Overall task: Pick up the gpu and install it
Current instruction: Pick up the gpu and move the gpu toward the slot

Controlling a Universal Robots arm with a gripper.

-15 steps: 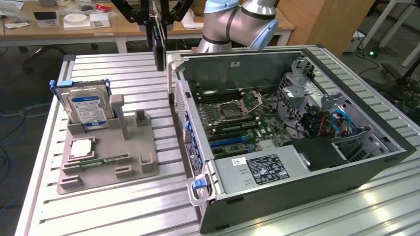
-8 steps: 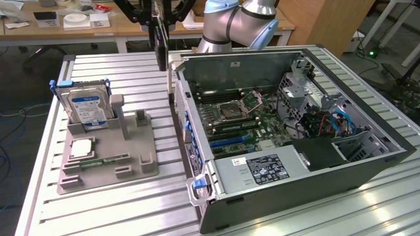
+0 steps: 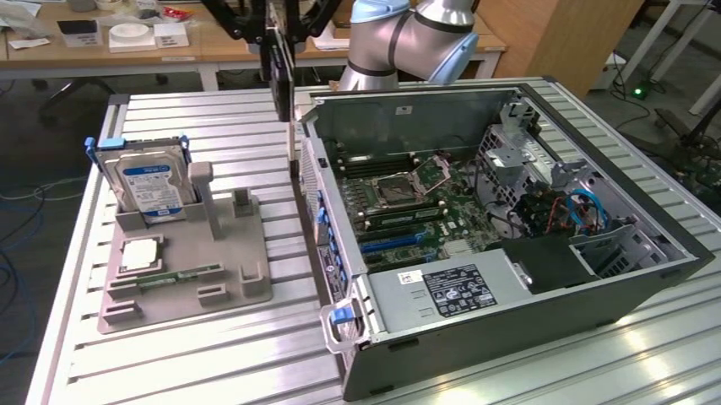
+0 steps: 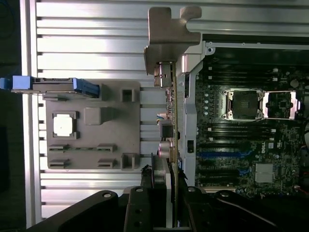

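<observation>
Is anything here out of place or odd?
Only the gpu: the gripper holds it on edge in the air, between the grey parts holder and the open computer case. Nothing looks spilled or broken.

**TWO CAMERAS, ONE OPEN CASE**

Your exterior camera sits high and well back, looking obliquely down across the table (image 3: pixel 203 354) toward the arm (image 3: pixel 406 42) at the far side. The holder (image 3: pixel 225 283) is on the exterior view's left and the case (image 3: pixel 507 337) on its right, both in frame. Your wrist camera hangs over the case wall that faces the holder. It looks straight down past the gripper (image 4: pixel 161 176) and along the edge of the gpu (image 4: pixel 169 43), and it is much nearer. Both views share the holder, the drive (image 3: pixel 147 181) standing in it, that wall and the motherboard (image 4: pixel 241 145).
</observation>
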